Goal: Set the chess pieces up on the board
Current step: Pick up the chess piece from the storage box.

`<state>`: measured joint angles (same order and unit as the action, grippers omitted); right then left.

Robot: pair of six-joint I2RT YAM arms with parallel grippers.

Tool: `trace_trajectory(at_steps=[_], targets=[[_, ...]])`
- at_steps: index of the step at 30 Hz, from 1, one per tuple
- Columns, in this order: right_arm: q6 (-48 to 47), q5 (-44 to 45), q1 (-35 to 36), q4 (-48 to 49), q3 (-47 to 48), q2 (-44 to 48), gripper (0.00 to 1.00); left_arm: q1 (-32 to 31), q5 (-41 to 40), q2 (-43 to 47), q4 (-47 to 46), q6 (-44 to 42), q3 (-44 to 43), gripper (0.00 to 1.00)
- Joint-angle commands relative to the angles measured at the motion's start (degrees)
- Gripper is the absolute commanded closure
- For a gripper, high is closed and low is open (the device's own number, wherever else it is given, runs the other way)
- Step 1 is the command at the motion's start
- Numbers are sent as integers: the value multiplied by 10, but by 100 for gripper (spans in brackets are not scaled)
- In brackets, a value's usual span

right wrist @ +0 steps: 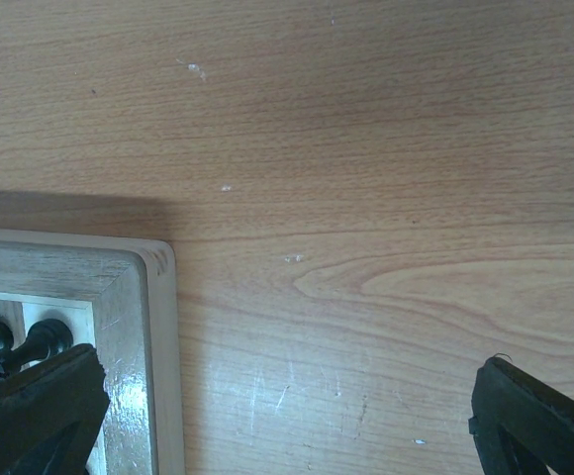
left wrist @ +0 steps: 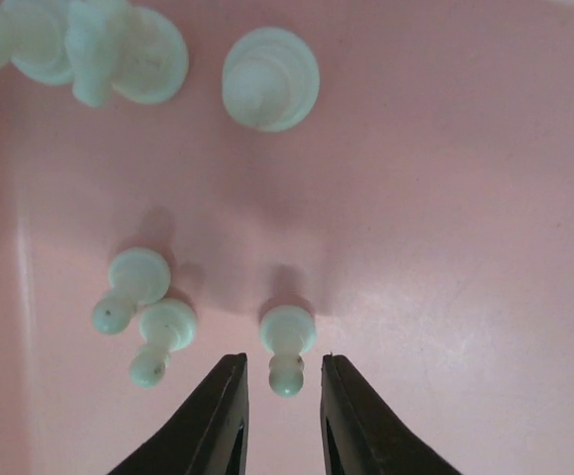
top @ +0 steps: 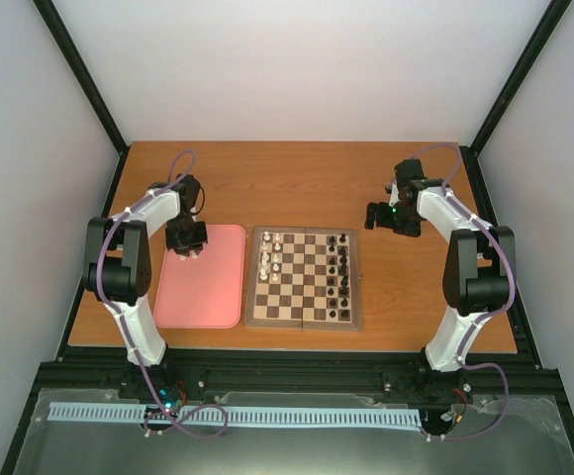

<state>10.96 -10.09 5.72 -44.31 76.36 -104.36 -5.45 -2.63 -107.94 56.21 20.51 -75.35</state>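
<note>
In the left wrist view several white chess pieces stand upright on the pink tray (left wrist: 445,218). One white pawn (left wrist: 287,348) stands with its head between my left gripper (left wrist: 284,384), whose black fingers (left wrist: 218,416) stand apart on either side without touching it. Two more pawns (left wrist: 148,317) stand just to the left, and larger pieces (left wrist: 270,77) stand farther off. The board (top: 302,315) sits mid-table with some white pieces (top: 270,252) on its left columns. My right gripper (top: 384,218) hovers wide open and empty past the board's far right corner (right wrist: 143,287).
Black pieces (top: 343,267) fill the board's right columns; two show in the right wrist view (right wrist: 20,341). The tray (top: 203,297) lies just left of the board. Bare wooden table (right wrist: 366,198) lies under the right gripper.
</note>
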Motion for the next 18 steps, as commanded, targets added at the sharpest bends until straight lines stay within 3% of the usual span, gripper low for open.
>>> trace_trajectory(at_steps=[1, 8, 11, 18], targets=[[2, -4, -5, 4, -2, -1, 0, 6, 10, 17, 8, -5, 12, 79], [1, -5, -4, 1, 5, -5, 0, 6, 13, 9, 0, -4, 18, 79], [1, -5, -4, 0, 7, -7, 0, 6, 15, 4, 2, -4, 7, 85], [0, -3, -4, 0, 8, -8, 0, 6, 9, -11, 5, -7, -7, 81]])
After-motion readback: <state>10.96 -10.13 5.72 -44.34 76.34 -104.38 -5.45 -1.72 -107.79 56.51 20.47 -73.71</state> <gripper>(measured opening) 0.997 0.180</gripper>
